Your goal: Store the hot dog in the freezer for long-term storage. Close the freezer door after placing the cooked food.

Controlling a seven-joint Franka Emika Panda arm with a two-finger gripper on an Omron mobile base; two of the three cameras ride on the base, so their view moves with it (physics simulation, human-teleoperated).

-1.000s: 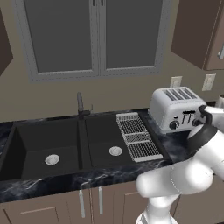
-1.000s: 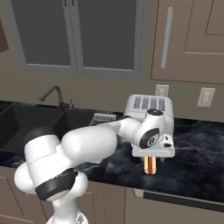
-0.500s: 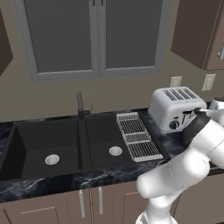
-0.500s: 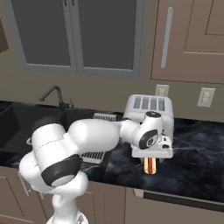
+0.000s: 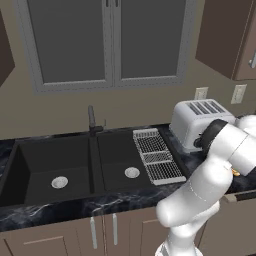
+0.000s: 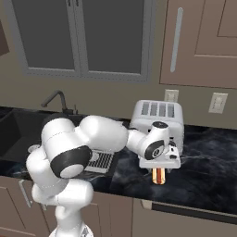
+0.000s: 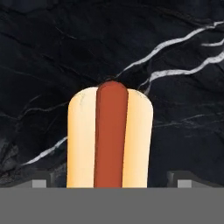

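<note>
At the far left, a double black sink (image 5: pixel 75 165) is sunk into the dark marbled desk (image 6: pixel 208 171), with a dark faucet (image 5: pixel 91 119) behind the divider between its two basins. Over the right side of the sink's right basin lies a grey wire rack (image 5: pixel 157 155). Right of the rack stands a white four-slot toaster (image 6: pixel 158 121), against the back wall under two wall outlets (image 5: pixel 239 93). The white arm bends across in front of the toaster, and the end effector (image 6: pixel 159 172) hangs just in front of it, pointing down at the desk. It is open above the hot dog (image 6: pixel 159 175), which lies below the hand, its tan bun and red sausage resting on the desk top in the right base view. In the hand view the hot dog (image 7: pixel 109 138) runs straight up between the two grey finger tips (image 7: pixel 40 179), over bare black marble with white veins. Above, a grey double window (image 5: pixel 107 42) sits over the sink, and brown wall cabinets (image 6: pixel 199 41) hang over the toaster's end of the desk.
</note>
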